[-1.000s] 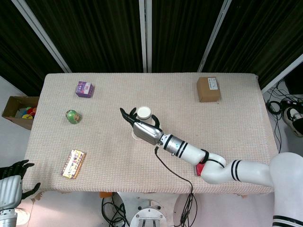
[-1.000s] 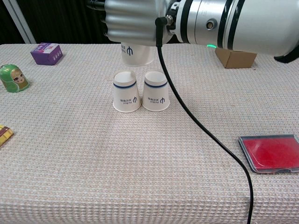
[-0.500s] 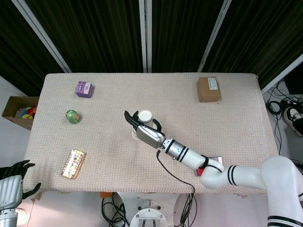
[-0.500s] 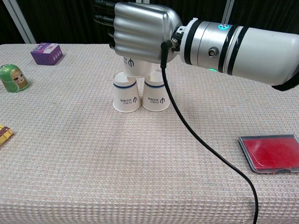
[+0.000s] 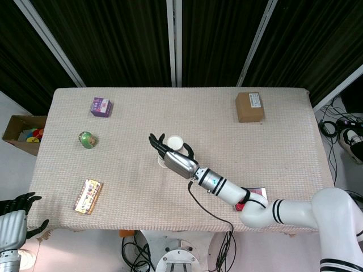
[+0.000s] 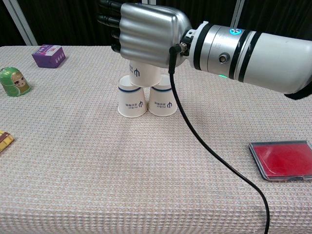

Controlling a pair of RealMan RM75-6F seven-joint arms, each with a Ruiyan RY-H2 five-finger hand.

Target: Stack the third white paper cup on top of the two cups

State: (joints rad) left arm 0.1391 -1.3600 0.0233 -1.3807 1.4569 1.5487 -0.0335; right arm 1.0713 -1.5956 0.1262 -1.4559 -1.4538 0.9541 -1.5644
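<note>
Releasing the third white paper cup (image 6: 142, 73) upside down from the silver right hand (image 6: 146, 31), fingers open around it. Resting on, or hovering just above, the two upturned white paper cups (image 6: 147, 100) standing side by side on the beige woven table (image 6: 146, 175). Idling at the table's corner, the left hand (image 5: 16, 218), fingers apart.

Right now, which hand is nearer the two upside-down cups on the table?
Right. The right hand is letting go of the third cup directly over the two cups, touching or nearly so. The left hand hangs off the table's near-left corner, far away.
</note>
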